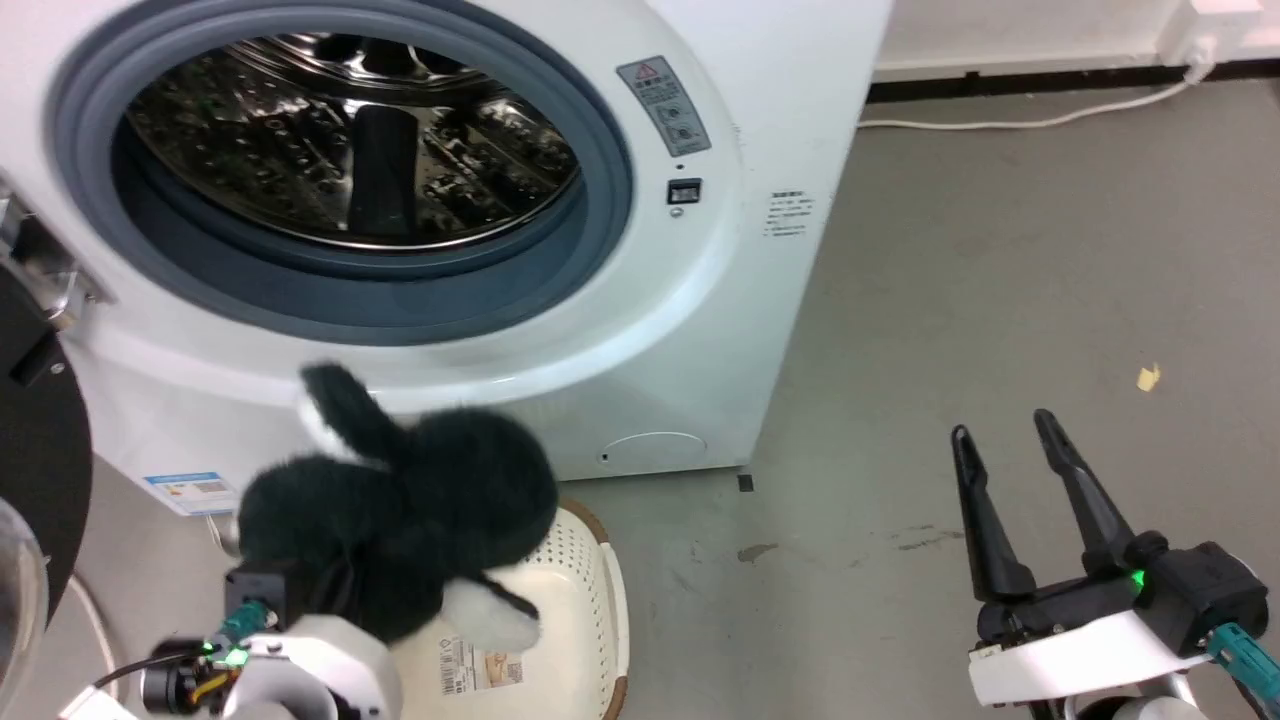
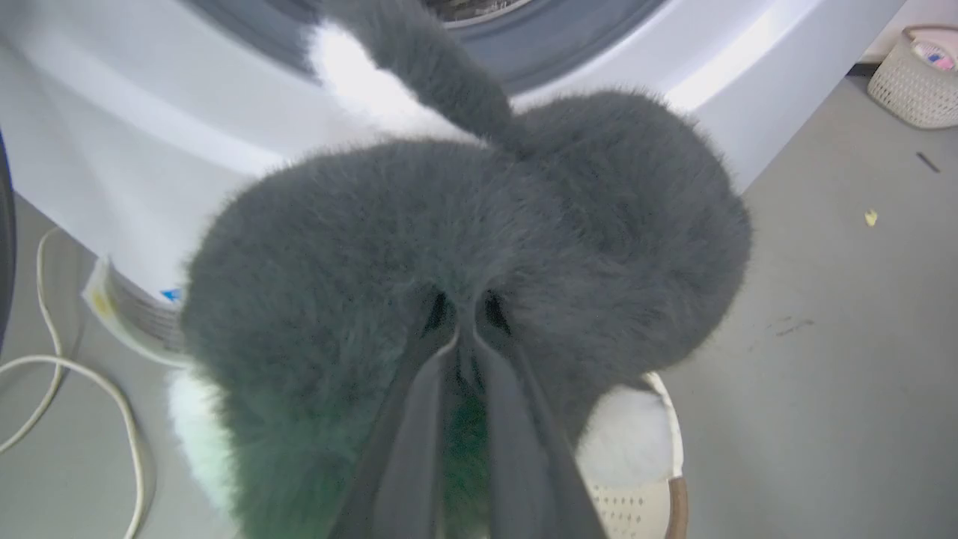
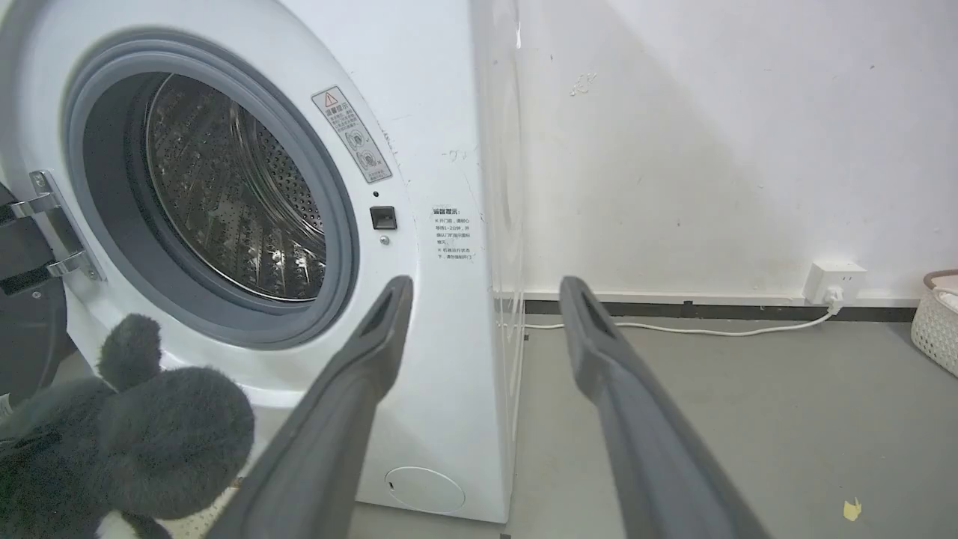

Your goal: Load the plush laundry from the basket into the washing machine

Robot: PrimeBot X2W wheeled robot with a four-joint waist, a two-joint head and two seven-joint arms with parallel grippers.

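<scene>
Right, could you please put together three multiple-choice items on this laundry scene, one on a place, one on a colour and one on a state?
1. Where is the plush laundry?
A. Inside the drum.
B. In the left end effector, over the basket, in front of the washing machine.
C. Flat on the floor by the wall.

2. What colour is the basket's rim?
A. Brown.
B. Blue.
C. Red.

3. How is the right end effector?
A. Open and empty.
B. Shut on the plush laundry.
C. Shut on the basket.

Answers:
1 B: its fingers are sunk in the fur above the basket.
2 A: a brown band edges the cream wall.
3 A: its two prongs stand apart with nothing between them.
</scene>
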